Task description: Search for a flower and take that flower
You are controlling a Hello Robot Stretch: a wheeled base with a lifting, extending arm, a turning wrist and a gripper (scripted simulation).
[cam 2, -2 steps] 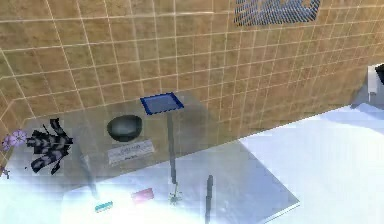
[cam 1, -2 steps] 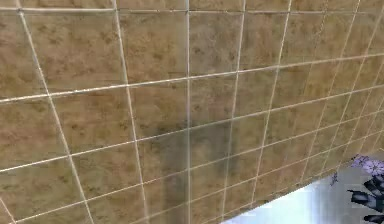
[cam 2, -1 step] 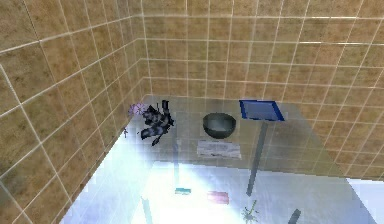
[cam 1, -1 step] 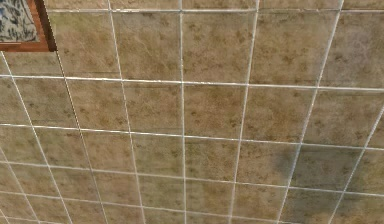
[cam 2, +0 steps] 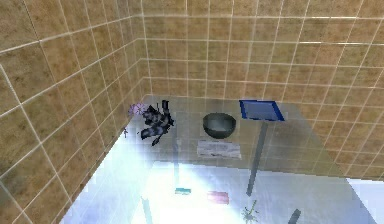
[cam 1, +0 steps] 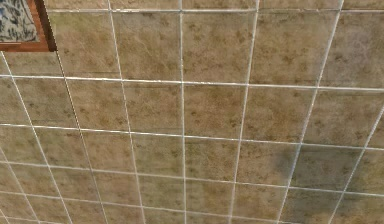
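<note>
One possible flower (cam 2: 155, 122), dark spiky clump with purple flecks, on glossy counter (cam 2: 110, 190) by tiled wall (cam 2: 60, 90), just left of grey bowl (cam 2: 220, 124). State of gripper: cannot tell. Risk: reach clips bowl or wall; clump could be something else, grab wasted.

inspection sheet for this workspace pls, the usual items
surface: pale glossy top set in a tiled corner
job's things: dark bushy clump with purple bits, possibly the flower, toward the arm side view's left
clutter: grey bowl; blue flat square; pale flat item
tool: nothing seen
cables: nothing seen
surroundings: brown tiled walls; framed picture at the forward view's top left
</note>
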